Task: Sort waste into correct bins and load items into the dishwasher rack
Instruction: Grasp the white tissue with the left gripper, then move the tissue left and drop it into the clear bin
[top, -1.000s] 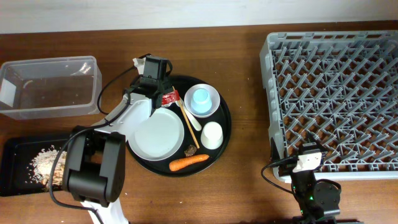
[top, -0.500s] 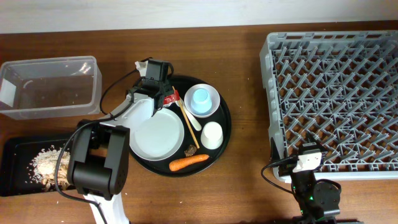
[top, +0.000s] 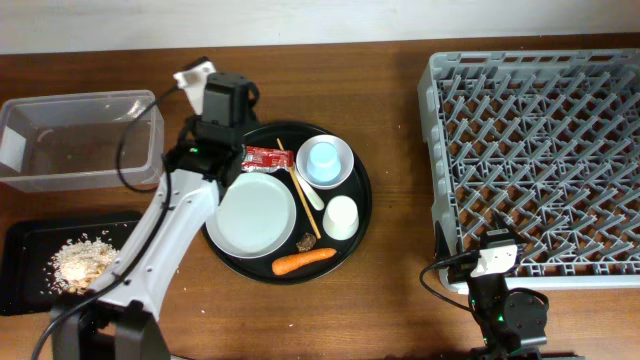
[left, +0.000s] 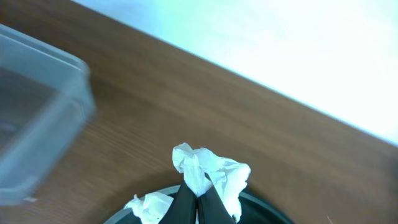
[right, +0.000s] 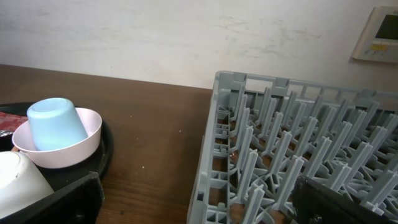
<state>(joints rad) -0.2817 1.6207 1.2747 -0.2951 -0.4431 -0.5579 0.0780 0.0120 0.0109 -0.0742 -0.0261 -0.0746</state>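
Wooden table (top: 400, 60) carries the grey dishwasher rack (top: 540, 160) at its right edge and the clear tub (top: 80, 140) back left. Near the tub's back right corner, the left claw (left: 198, 202) is clamped on crumpled white tissue (left: 214, 174). The right claw (right: 199, 202) gapes wide, empty.

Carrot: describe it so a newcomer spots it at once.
Start at the round black tray left of the grey dishwasher rack. Along the tray's near edge, just below the white plate, lies the carrot. It is the only orange thing, long and tapered.
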